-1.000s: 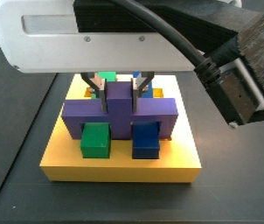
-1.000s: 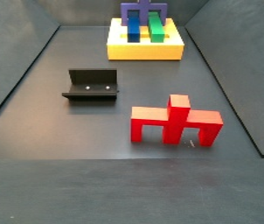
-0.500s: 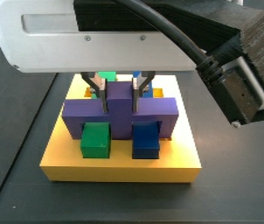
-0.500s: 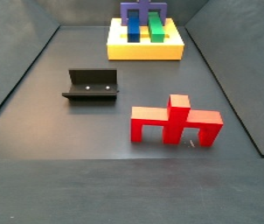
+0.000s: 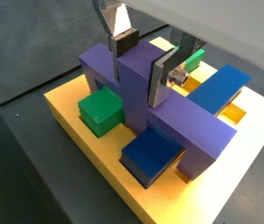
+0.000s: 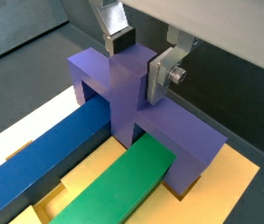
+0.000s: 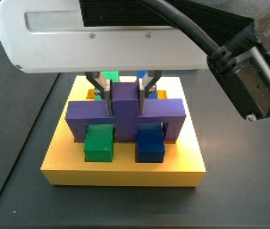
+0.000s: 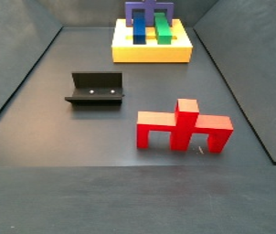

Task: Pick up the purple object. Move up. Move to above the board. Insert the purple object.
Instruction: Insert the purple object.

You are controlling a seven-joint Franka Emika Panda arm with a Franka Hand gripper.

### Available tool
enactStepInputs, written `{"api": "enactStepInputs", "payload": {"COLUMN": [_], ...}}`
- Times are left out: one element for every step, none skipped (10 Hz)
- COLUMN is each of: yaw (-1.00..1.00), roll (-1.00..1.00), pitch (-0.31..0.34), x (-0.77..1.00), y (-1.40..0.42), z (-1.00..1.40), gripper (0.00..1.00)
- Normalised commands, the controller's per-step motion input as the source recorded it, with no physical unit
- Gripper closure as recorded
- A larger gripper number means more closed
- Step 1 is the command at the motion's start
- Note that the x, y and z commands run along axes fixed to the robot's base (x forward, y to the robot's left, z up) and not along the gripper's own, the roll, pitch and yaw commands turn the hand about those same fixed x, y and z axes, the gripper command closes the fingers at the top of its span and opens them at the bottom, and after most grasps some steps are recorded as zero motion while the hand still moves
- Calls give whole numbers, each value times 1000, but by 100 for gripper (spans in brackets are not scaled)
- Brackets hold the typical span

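The purple object (image 5: 128,83) stands on the yellow board (image 5: 100,157), its crossbar across the green bar (image 5: 100,112) and the blue bar (image 5: 152,156), its stem upright. It shows the same way in a wrist view (image 6: 117,83) and in both side views (image 7: 84,112) (image 8: 141,11). My gripper (image 5: 142,74) is over the board with one finger on each side of the stem; the jaws are shut on it, gripping it. It also shows in a wrist view (image 6: 139,72) and a side view (image 7: 127,92).
A red bridge-shaped piece (image 8: 184,128) stands on the dark floor near the front right. The fixture (image 8: 95,89) stands left of the middle. The board (image 8: 153,53) lies at the far end between dark sloping walls.
The arm's body is at about the same height and the fingers are still shut on the stem. The purple object stays seated on the board.
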Motion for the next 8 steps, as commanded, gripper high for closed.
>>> {"api": "enactStepInputs", "payload": {"yaw": [0, 0, 0, 0, -14, -83, -106, -111], "roll": [-237, -266, -250, -81, 0, -80, -227, -329], "pitch": [-129, -100, -91, -57, 0, 76, 203, 273], "x": [0, -60, -109, 0, -9, 40, 77, 37], "y": [0, 0, 0, 0, 0, 0, 26, 43], "z": [-177, -77, -3, 0, 0, 0, 63, 191], "gripper": [100, 100, 100, 100, 100, 100, 100, 100]}}
